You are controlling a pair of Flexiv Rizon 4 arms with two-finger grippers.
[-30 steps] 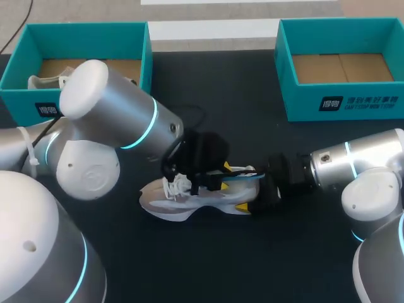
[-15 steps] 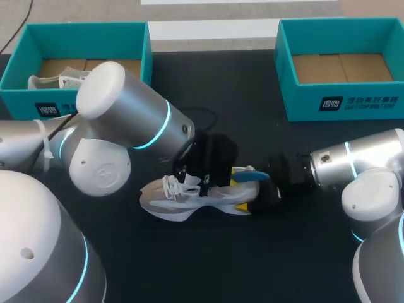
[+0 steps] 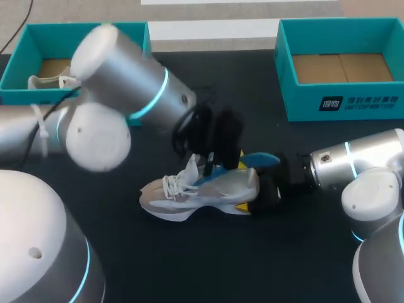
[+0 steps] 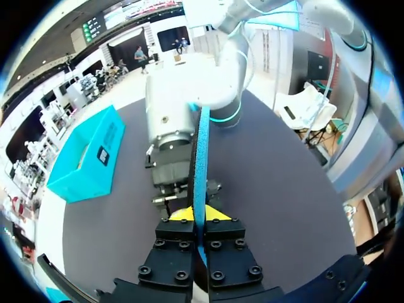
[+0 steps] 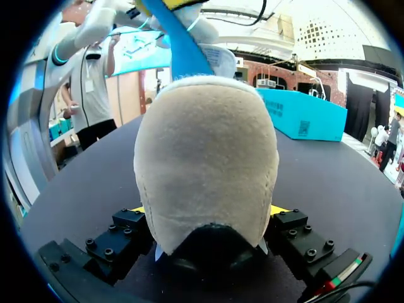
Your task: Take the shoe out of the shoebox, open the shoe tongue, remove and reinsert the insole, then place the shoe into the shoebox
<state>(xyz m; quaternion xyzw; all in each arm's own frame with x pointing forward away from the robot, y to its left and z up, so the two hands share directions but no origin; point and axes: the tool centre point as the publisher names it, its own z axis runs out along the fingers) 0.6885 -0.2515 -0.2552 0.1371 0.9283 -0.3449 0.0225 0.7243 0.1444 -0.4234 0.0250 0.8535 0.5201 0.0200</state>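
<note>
A white and grey shoe [image 3: 202, 194] stands on its sole on the black table, toe to the left. My right gripper [image 3: 264, 192] is shut on its heel; in the right wrist view the beige heel [image 5: 205, 164] fills the space between the yellow tips of that gripper [image 5: 208, 213]. A blue insole [image 3: 255, 159] sticks up out of the shoe opening. My left gripper [image 3: 218, 163] is shut on it from above. Seen from the left wrist, the insole [image 4: 201, 151] runs edge-on between the closed fingers of the left gripper [image 4: 200, 218]. The insole [image 5: 180, 44] also rises above the heel.
A teal shoebox [image 3: 82, 26] at the back left holds a second white shoe [image 3: 45, 81]. Another teal shoebox [image 3: 353, 104] with a cardboard floor stands at the back right. My left arm's big elbow hangs over the table's left half.
The left gripper closed on the insole and rose, pulling its heel end up out of the shoe. The left arm swung upward. The right gripper stayed on the heel.
</note>
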